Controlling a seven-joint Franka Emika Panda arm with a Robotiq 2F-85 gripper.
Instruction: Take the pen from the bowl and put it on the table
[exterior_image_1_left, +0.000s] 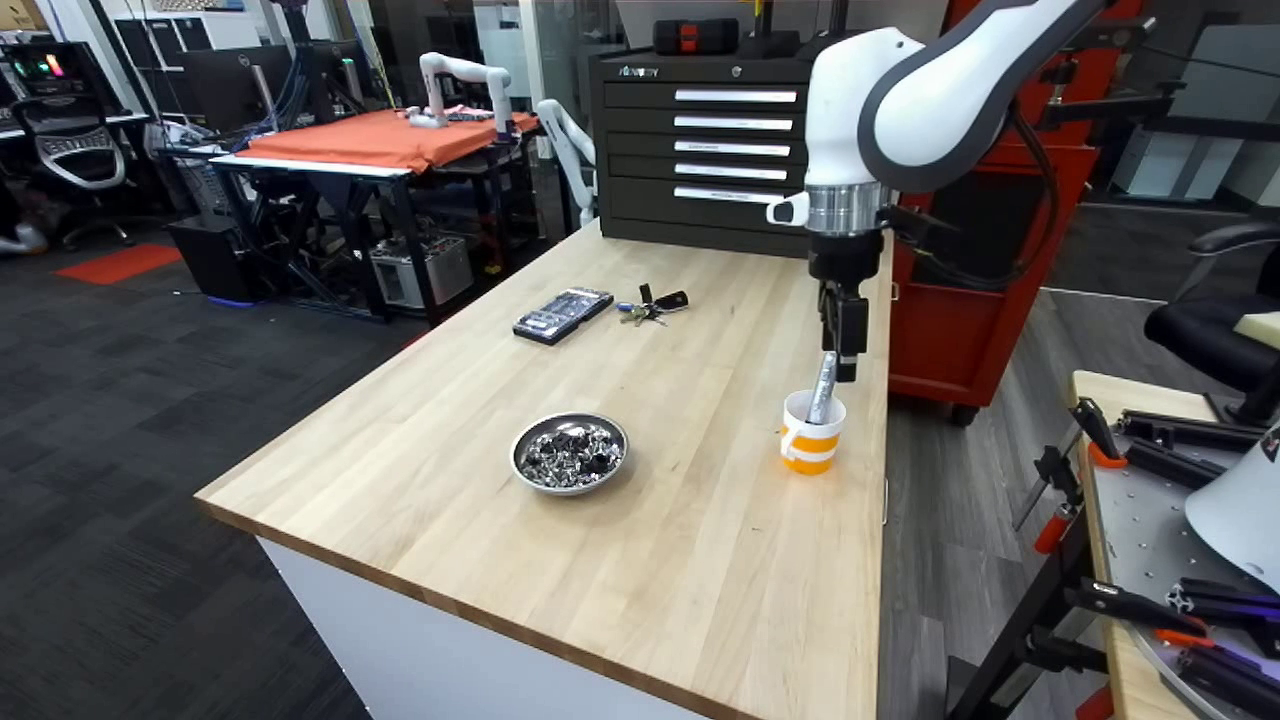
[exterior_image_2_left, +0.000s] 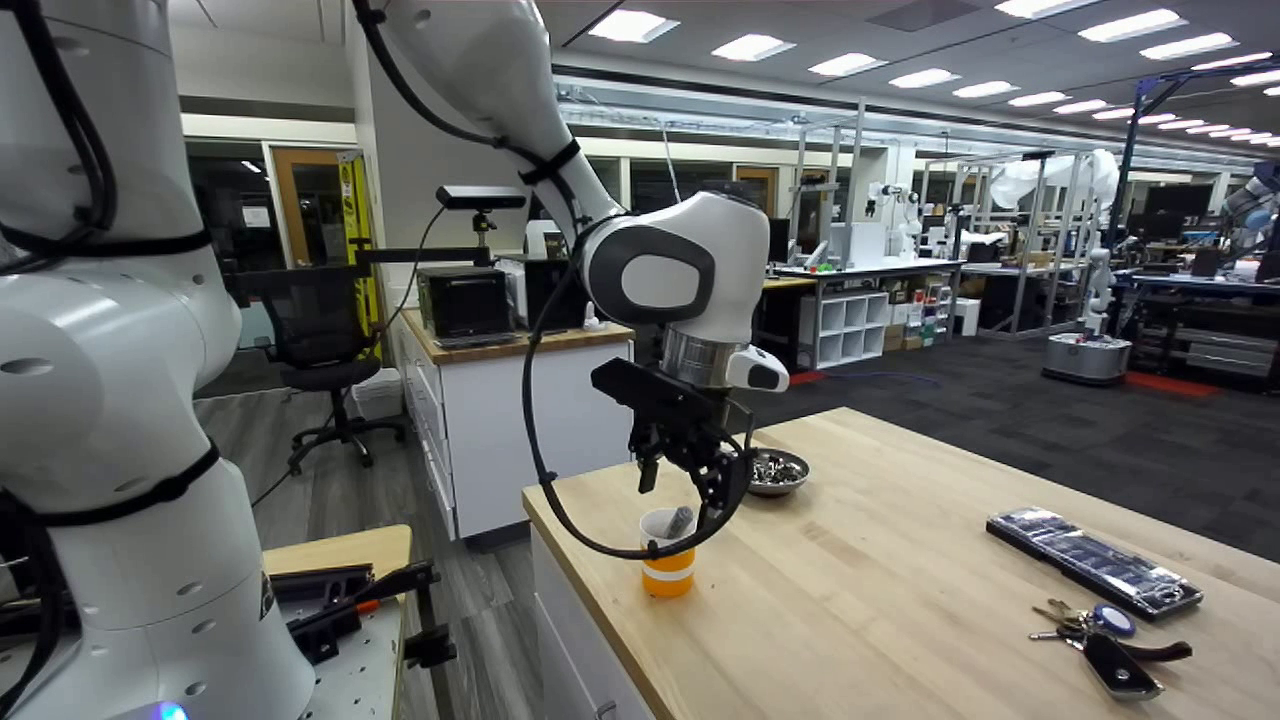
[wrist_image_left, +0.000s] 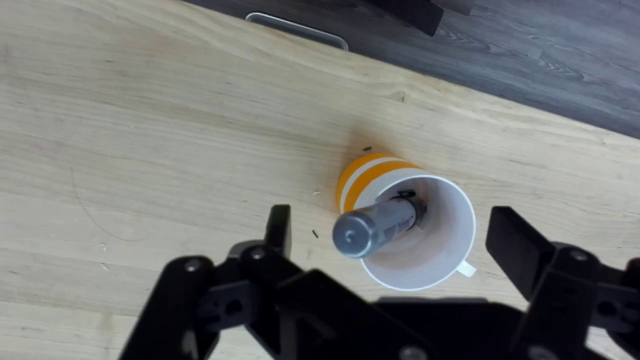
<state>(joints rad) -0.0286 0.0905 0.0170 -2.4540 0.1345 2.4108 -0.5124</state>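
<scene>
1. Your fingers (wrist_image_left: 520, 250) stand spread apart and grip nothing; the wrist view shows a gap between each of them and the pen (wrist_image_left: 390, 220).
2. The pen is in the cup (wrist_image_left: 372, 180), one end inside, the other poking out past the rim. The cup rests on the counter (wrist_image_left: 150, 125), near its edge.
3. In the wrist view, the pen's raised end lies between your fingers but off-centre: much closer to the finger on the left of that view. The finger on the right stands out beyond the cup's opposite rim.
4. The pen is tilted. Its long axis runs from inside the cup out towards that nearer finger, so it leans largely along your closing direction, not square to it.
5. In both exterior views the raised end shows close to fingertip level. You can't tell from these whether it sits deep enough for a firm hold.
6. You probably want to shift towards the pen's leaning side and centre its raised end before closing. Close as you are, and the nearer finger would likely touch first and push the pen upright; go much lower, and you risk catching the rim.
</scene>
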